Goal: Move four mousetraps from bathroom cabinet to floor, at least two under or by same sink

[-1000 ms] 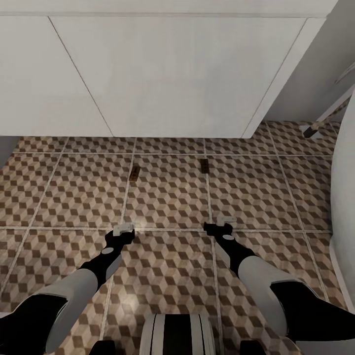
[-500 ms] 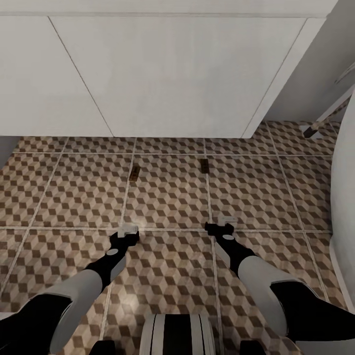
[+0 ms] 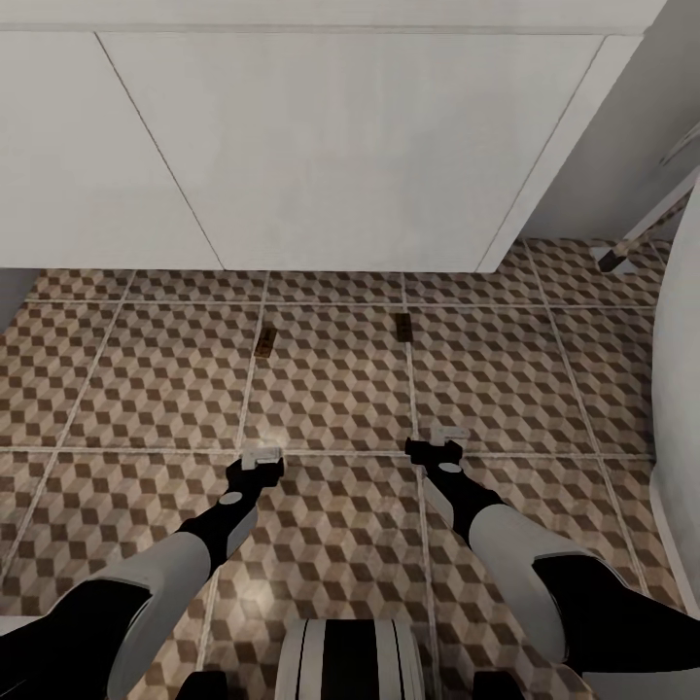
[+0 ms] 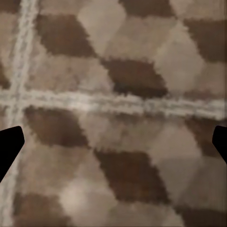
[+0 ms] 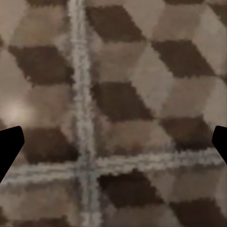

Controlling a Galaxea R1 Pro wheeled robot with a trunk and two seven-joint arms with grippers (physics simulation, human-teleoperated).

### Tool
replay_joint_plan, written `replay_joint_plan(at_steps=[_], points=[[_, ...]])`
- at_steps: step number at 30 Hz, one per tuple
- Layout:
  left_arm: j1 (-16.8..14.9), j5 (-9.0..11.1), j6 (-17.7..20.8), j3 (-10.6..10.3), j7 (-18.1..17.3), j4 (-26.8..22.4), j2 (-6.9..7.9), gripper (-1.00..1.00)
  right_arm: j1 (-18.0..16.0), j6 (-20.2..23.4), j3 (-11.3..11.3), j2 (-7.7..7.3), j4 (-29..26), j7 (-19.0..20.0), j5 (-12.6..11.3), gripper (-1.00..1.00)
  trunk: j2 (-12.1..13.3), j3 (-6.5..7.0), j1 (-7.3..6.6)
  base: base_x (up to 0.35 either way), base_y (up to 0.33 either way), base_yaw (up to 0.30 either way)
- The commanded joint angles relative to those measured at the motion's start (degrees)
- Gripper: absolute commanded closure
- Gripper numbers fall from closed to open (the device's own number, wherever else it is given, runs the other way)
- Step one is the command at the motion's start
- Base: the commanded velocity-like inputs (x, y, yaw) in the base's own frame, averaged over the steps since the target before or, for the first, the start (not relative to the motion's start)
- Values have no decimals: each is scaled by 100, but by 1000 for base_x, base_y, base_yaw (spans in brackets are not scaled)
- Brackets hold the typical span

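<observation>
- Two mousetraps already lie on the bathroom floor (image 3: 331,379), just in front of the long white sink (image 3: 321,146) unit: the left mousetrap (image 3: 264,342) and the right mousetrap (image 3: 403,329). Both sit close to the unit's front edge, near grout lines.
- Each trap's long axis runs away from you toward the sink, the left one tilted slightly.
- Your left gripper (image 3: 261,455) hangs low over the floor, on your side of the left trap and almost in line with it. Your right gripper (image 3: 442,437) is likewise on your side of the right trap, a little off to the right of its line.
- The traps are well apart from both grippers, with bare tile between. Each arm is nearer its own side's trap.
- In the left wrist view the dark finger (image 4: 9,146) tips sit at opposite edges with only tile and a grout crossing between them, so the left fingers are spread wide and empty. The right wrist view reads the same: its fingertips (image 5: 9,146) are apart, nothing held.
- My reading is that two traps are placed by the sink and neither hand carries one, so the other two are likely yet to be fetched from the cabinet.
- If so, your next move is away from here. Watch the white rounded fixture (image 3: 681,408) close on your right.
</observation>
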Motion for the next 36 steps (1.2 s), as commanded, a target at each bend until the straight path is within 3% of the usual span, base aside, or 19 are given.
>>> replay_joint_plan(at_steps=[1, 14, 36], points=[[-3, 57, -21, -51, 24, 8, -2, -100, -3, -21, 30, 1, 6, -25, -34, -100, -1, -3, -1, 0, 0, 0], [-3, 64, -28, -55, 23, 16, -17, -100, -3, -19, 29, 2, 14, -31, -51, -100, -1, -3, -1, 0, 0, 0], [-3, 70, -37, -55, 15, 16, -5, -100, -3, -39, 21, 2, 6, -32, -54, -100, 28, 485, -58, 0, 0, 0]])
